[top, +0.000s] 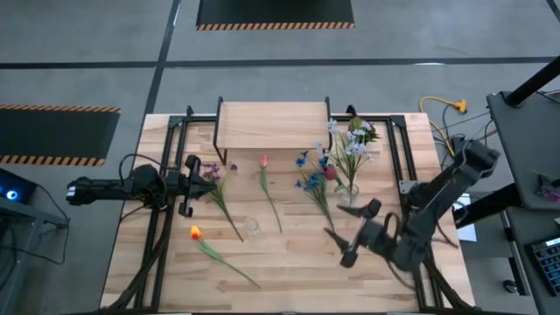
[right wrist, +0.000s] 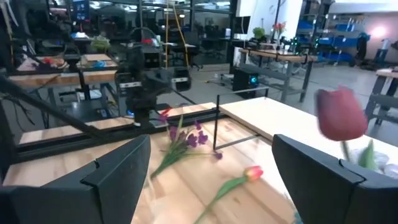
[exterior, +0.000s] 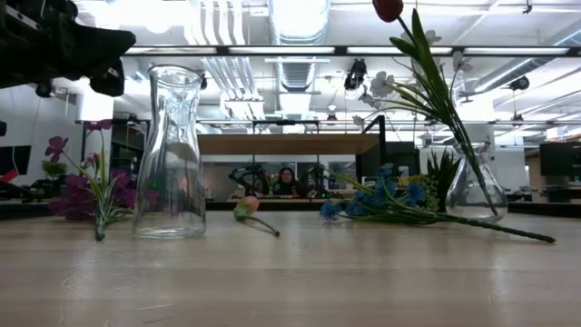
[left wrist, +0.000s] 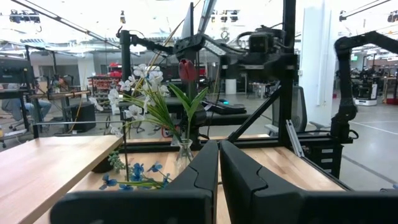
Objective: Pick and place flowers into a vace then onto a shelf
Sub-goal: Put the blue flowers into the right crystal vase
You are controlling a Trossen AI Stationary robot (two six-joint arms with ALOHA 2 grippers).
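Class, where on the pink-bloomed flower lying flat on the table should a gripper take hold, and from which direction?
Probably mid-stem on the pink-bloomed flower, coming straight down with fingers astride the thin green stem. It lies flat with bare wood on both sides there, and the bloom would likely crush.

Bright overhead strip lights are washing out the ceiling in the low and left wrist views, flaring white behind the clear glass carafe [exterior: 170, 153]. The dark red tulip bloom [right wrist: 340, 114] is smearing with blur just beyond the right gripper [right wrist: 211, 180], whose fingers are sitting sharp and in focus. Only faint shadows are falling on the pale slatted wooden tabletop [top: 289, 254].
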